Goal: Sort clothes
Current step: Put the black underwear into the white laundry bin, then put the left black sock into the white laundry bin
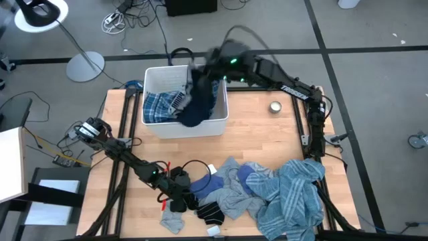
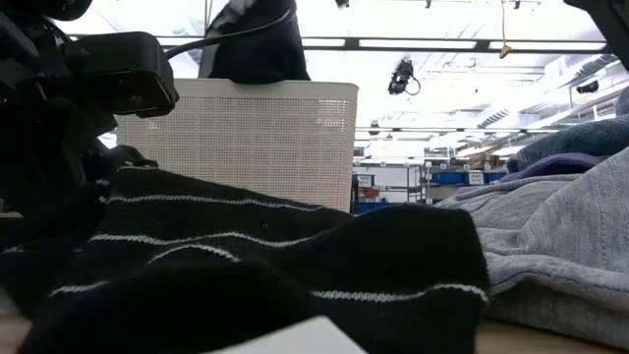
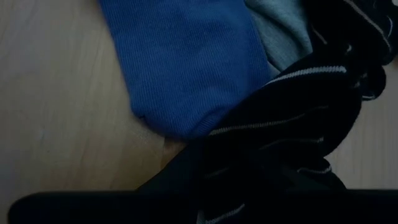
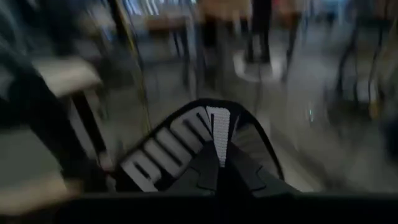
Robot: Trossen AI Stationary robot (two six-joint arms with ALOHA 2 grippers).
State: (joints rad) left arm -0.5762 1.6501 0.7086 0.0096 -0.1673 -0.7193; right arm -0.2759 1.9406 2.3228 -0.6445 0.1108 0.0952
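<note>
My right gripper (image 1: 208,65) is over the white bin (image 1: 217,124), shut on a navy garment (image 1: 196,102) with white lettering. The garment also shows in the low view (image 2: 254,44) above the bin (image 2: 236,138). A blue plaid shirt (image 1: 158,106) lies in the bin. My left gripper (image 1: 179,186) is low at the left end of the pile on the table. It is next to a blue piece (image 3: 186,68) and a black-striped piece (image 3: 292,118). A light-blue striped shirt (image 1: 294,197) and grey pieces (image 1: 227,197) lie in the pile. My right gripper pinches the navy garment between its two fingers (image 4: 219,168) at a fold beside the white lettering (image 4: 180,146). The garment is lifted clear of the table and hangs below the gripper. Its lower end (image 1: 192,119) is at the bin's front part.
A small round metal object (image 1: 275,106) sits on the table right of the bin. A small grey piece (image 1: 174,221) and a white item (image 1: 212,231) lie near the front edge. Bare wood shows between the bin and the pile.
</note>
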